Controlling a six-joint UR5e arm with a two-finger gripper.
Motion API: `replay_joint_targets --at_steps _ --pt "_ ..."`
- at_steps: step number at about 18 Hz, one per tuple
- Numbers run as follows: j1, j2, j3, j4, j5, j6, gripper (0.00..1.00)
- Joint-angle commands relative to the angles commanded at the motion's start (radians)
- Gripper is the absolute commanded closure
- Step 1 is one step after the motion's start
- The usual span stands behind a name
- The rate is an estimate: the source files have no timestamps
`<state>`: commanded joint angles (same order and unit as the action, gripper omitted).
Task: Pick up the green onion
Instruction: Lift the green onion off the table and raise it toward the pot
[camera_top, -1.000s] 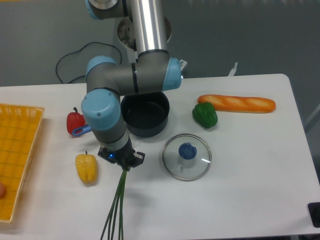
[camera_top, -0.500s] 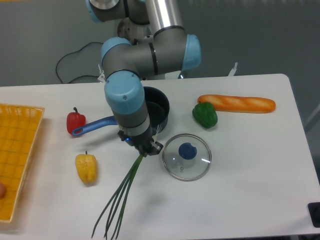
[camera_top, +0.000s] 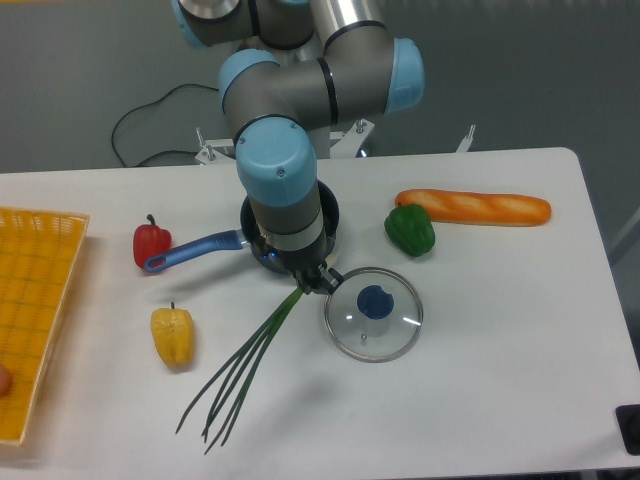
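Swinging right toward the glass lid (camera_top: 373, 313), the gripper (camera_top: 312, 282) stays clenched on the green onion (camera_top: 245, 370) at its pale end, leaves trailing down-left over the table (camera_top: 500, 380). Since a second ago the stalk has moved with it, suggesting the grasp holds.

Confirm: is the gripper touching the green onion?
Touching. The fixed camera shows the gripper closed on the green onion at its upper end, with the leaves trailing down-left.
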<state>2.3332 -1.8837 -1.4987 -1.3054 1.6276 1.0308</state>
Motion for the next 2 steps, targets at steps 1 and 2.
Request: replay_joint_targets --at_steps 1,2 --pt "0.002 0.000 0.000 0.000 0.000 0.014 0.91" --pt "0.002 0.000 0.000 0.000 0.000 0.023 0.91"
